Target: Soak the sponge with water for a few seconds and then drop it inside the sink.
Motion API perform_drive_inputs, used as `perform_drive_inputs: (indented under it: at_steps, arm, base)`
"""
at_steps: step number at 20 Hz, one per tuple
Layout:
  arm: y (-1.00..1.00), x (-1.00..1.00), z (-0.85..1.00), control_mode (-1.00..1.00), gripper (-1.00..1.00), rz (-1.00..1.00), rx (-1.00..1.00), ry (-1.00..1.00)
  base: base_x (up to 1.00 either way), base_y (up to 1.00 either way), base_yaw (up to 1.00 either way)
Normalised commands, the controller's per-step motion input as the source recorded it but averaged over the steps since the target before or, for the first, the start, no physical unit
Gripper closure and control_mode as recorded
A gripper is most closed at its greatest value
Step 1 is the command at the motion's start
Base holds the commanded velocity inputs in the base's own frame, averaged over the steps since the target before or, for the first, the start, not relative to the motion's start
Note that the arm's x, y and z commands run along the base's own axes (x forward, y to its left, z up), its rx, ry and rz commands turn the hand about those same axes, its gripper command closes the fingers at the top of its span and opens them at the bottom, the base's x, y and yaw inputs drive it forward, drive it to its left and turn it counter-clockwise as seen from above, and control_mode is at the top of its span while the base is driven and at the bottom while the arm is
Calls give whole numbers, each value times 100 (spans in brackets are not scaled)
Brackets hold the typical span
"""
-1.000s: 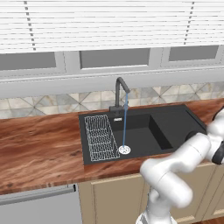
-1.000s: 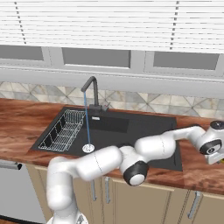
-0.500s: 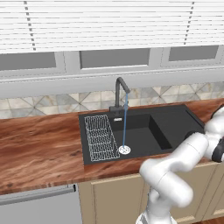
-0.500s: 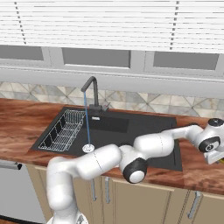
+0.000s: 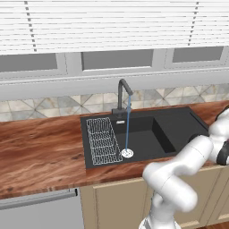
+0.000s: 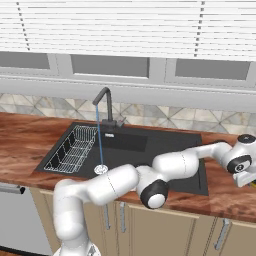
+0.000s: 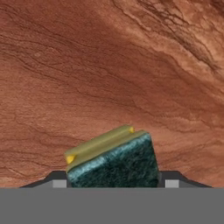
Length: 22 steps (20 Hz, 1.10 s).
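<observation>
In the hand view the sponge (image 7: 113, 161), yellow with a dark green scouring face, sits tilted on the reddish wooden counter (image 7: 109, 65). My gripper (image 7: 114, 180) has one fingertip against each of its sides. In the right base view the gripper (image 6: 248, 176) hangs over the counter far to the right of the black sink (image 6: 170, 140). A thin blue stream of water (image 6: 99, 140) falls from the faucet (image 6: 105, 102) to the silver drain (image 6: 101, 169). The left base view shows the sink (image 5: 179, 117), the water (image 5: 127, 125) and the faucet (image 5: 121, 94).
A white wire rack (image 5: 100, 138) lies in the left part of the basin, also visible as the rack (image 6: 72, 150). Wooden counter (image 5: 40, 147) runs along both sides of the sink. A tiled backsplash and windows stand behind it. Cabinet fronts lie below.
The hand at the right end of the counter has risen very slightly. The water keeps running and the sink and rack stand as before.
</observation>
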Motion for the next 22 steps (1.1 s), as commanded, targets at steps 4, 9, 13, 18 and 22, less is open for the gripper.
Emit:
perform_drive_inputs:
  at_steps: [4, 9, 13, 18, 22]
  arm:
    - [0, 0, 0, -100, 100, 0, 2, 2]
    - [2, -15, -1, -100, 100, 0, 2, 2]
    - [4, -42, 4, -100, 100, 0, 3, 0]
    - [8, -21, 15, -100, 100, 0, 3, 0]
    - [19, -24, 4, -100, 100, 0, 5, 2]
  base:
    - [0, 0, 0]
    - [0, 0, 0]
    - [0, 0, 0]
    - [0, 0, 0]
    - [0, 0, 0]
